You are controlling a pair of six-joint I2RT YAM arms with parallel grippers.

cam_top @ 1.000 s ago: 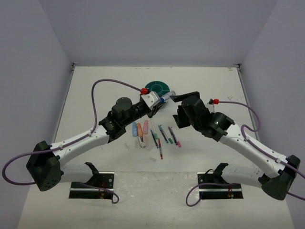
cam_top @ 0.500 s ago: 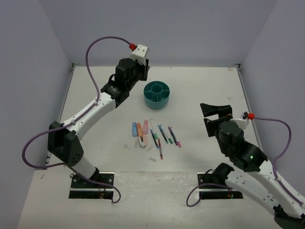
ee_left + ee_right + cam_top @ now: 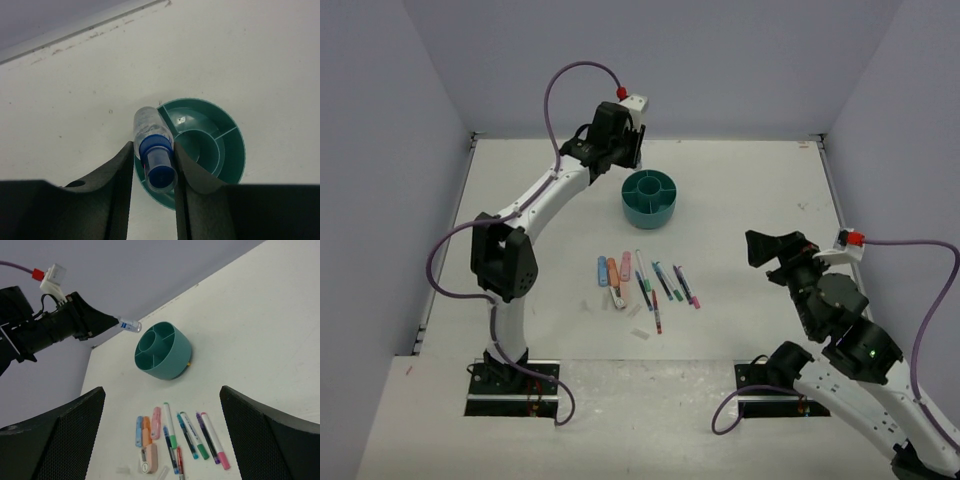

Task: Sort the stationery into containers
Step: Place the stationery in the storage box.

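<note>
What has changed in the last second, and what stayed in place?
The left claw, still shut on the blue-banded glue stick, swung from the middle to the far side and now holds it up by the far rim of the teal organiser. The right claw, open and empty, drew back to the right. Nothing was picked up or let go. The organiser and the row of pens and markers stayed put.

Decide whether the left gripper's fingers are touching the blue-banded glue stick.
Touching. The left wrist view shows both fingers clamping the blue-banded glue stick between them.
</note>
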